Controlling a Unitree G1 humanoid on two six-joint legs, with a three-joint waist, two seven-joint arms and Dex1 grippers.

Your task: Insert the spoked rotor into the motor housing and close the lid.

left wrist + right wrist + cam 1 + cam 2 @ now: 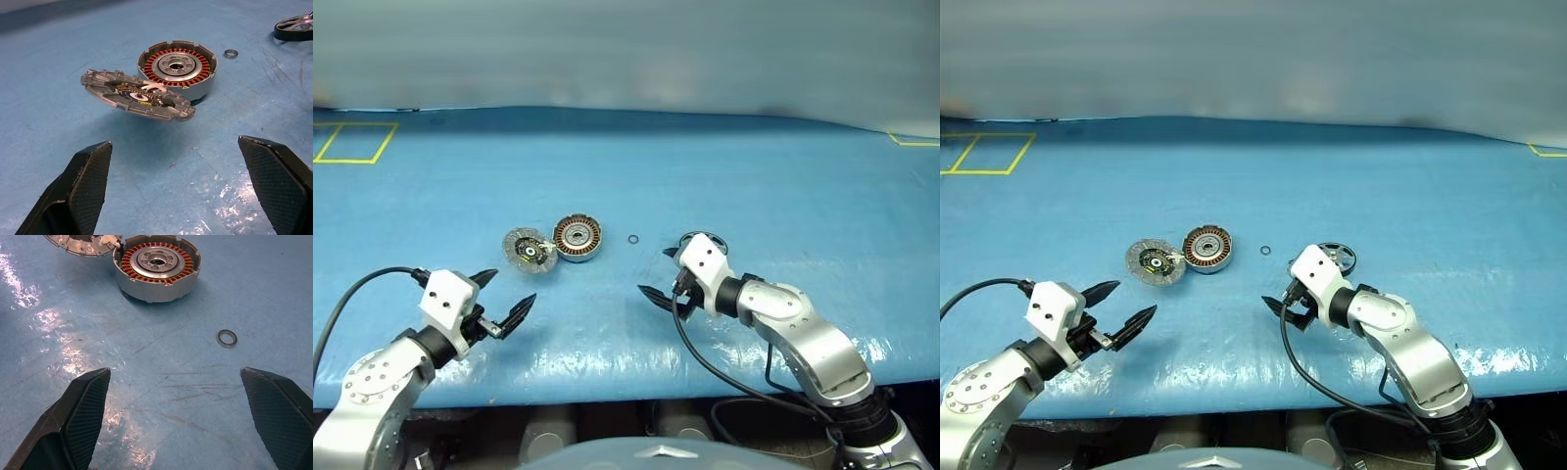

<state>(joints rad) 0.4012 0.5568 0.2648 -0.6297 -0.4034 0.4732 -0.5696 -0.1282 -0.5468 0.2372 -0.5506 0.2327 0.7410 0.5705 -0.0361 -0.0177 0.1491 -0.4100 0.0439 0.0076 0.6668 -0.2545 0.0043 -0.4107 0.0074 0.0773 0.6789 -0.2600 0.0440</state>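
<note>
A blue table (pixel 783 186) spans the scene, with yellow tape outlines (pixel 352 143) toward its far left corner. The right gripper (pixel 658 274) hangs low over the table at about four o'clock from the motor housing (pixel 578 238), its two black fingers spread wide apart and holding nothing. The left gripper (pixel 505 298) hovers at about seven o'clock from the housing, fingers likewise spread wide and empty. The motor housing stands open side up near the table's middle, its copper windings ringing a silver hub. The lid (pixel 529 251) sits at the housing's eight o'clock, ribbed face up, one edge resting on the housing rim so it lies tilted. The spoked rotor (pixel 1338 257), dark-rimmed, lies at three o'clock from the housing, just behind the right gripper. A small ring (pixel 633 239) lies at three o'clock, near the housing but apart from it
</note>
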